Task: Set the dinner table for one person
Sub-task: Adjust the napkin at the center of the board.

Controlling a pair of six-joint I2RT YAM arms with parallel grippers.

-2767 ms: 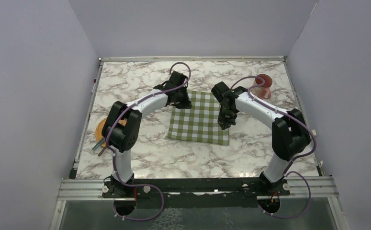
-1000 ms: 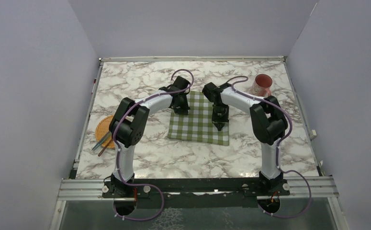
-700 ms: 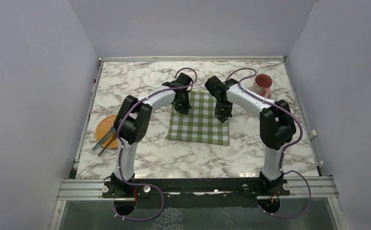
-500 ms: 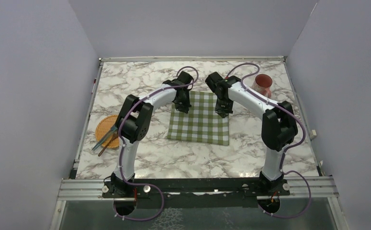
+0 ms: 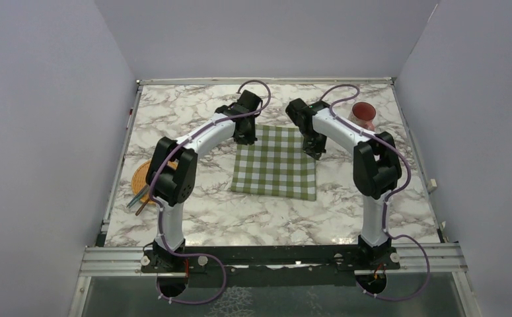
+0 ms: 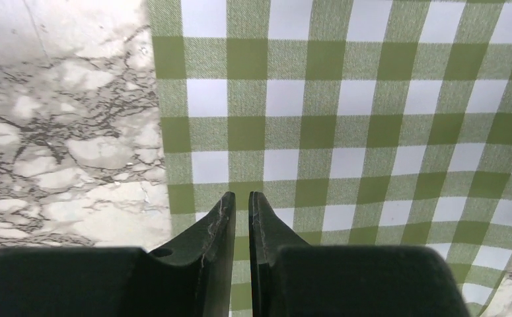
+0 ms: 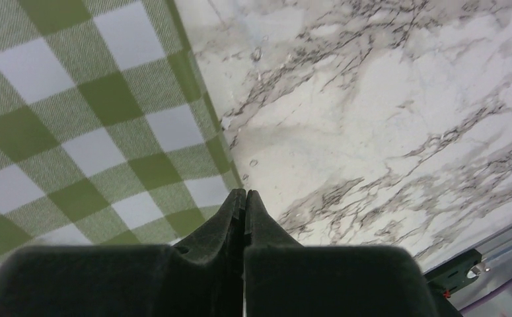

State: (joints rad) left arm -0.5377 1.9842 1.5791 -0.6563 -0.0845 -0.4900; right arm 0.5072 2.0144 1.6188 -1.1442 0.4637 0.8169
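Roughly: round orange woven plate point(image 5: 139, 177) lay near-left of barely parted left gripper point(image 6: 241, 195); right gripper point(image 7: 245, 193), pressed together, sat at right edge of green-white checked cloth point(image 5: 276, 165).

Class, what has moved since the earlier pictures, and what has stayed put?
The right gripper moved along the right edge of the cloth toward its far corner, jaws shut. The left gripper drew back slightly at the far left corner, and its jaws parted a little. The cloth and the cup stayed put.
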